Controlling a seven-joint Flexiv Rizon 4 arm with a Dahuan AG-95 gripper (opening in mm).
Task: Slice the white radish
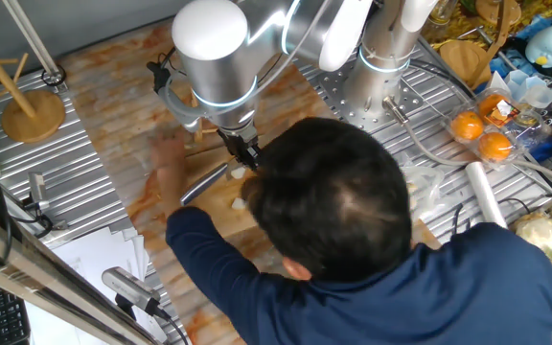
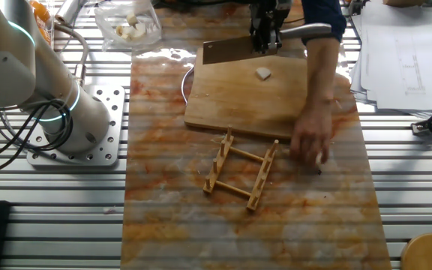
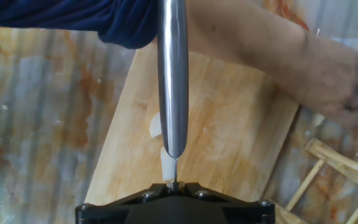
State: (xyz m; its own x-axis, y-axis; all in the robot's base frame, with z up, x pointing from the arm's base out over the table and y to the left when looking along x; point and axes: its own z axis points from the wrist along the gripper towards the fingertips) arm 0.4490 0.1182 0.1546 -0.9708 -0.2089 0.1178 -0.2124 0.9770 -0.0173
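The other fixed view, read left to right. At far left stood the arm's base (image 2: pixel 73 124) on the ribbed table (image 2: pixel 51 217); behind it lay a clear bag of pale chunks (image 2: pixel 130 26), which was not the task's root. Along the centre ran an orange-stained mat (image 2: pixel 171 217) carrying a small wooden rack (image 2: pixel 242 174) and, beyond it, the wooden cutting board (image 2: pixel 238 101). Over the board's far edge the gripper (image 2: pixel 265 34) held a cleaver (image 2: pixel 227 51) by its blade, fingers clamped next to the steel handle, blade held well above the board. One pale piece of the white radish (image 2: pixel 262 73) lay on the board below the cleaver. At right a person's hand (image 2: pixel 310 139) reached off the board's near corner onto the mat, apparently touching another small pale bit; what it was could not be told.

In the hand view the handle (image 3: pixel 173 74) ran straight away from the fingers, with cream chunks (image 3: pixel 156 126) on the board beneath it.

Handling, as a judgement: the radish pieces appeared light, stiff and brittle, with moist cut faces likely to slide or roll under a descending blade. A piece would best be steadied by its flanks, flat face down, well apart from the cutting line. The person's arm crossing the board was a hazard for any stroke.
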